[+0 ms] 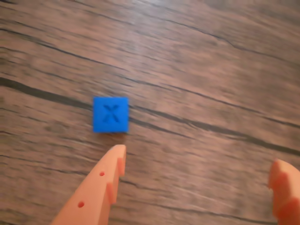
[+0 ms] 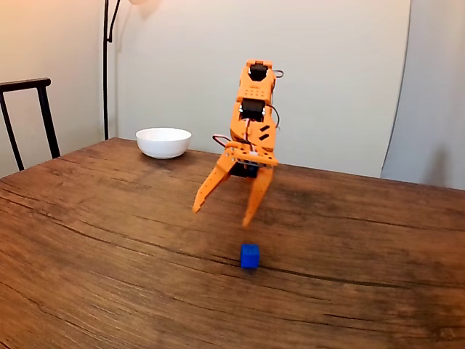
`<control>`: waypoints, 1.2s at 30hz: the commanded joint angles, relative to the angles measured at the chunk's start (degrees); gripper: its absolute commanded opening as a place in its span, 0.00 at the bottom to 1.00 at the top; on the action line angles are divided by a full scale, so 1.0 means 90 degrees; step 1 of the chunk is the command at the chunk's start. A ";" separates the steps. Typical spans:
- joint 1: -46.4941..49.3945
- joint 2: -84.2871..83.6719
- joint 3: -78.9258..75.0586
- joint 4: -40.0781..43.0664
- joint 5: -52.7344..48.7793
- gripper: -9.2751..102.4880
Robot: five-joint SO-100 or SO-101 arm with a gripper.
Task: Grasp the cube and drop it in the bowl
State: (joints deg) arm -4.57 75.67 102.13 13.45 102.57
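In the fixed view we see the orange claw hanging above the wooden bench, spread wide and grasping nothing. The blue cube rests on the bench just below the claw and slightly to the right of its nearer fingertip in this view, not touching it. Far behind the claw, to its left in this view, stands the white bowl, well apart from the cube.

The wrist view gives us what the fixed view cannot: the top face of the cube carries a pressed X mark. Here the cube lies just beyond the left fingertip, outside the gap between the two fingers. The cube has no long axis; its edges run nearly square to this view's frame.
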 commanded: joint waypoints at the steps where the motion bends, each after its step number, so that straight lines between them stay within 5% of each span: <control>1: -0.0127 0.0010 -0.0313 -0.0449 -0.0020 0.47; 16: -0.0547 -0.1221 -0.0322 -0.2295 -0.0400 0.47; 36: -0.0723 -0.1924 -0.0313 -0.2852 -0.0801 0.47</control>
State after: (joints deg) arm -10.55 58.01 101.87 -11.25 95.62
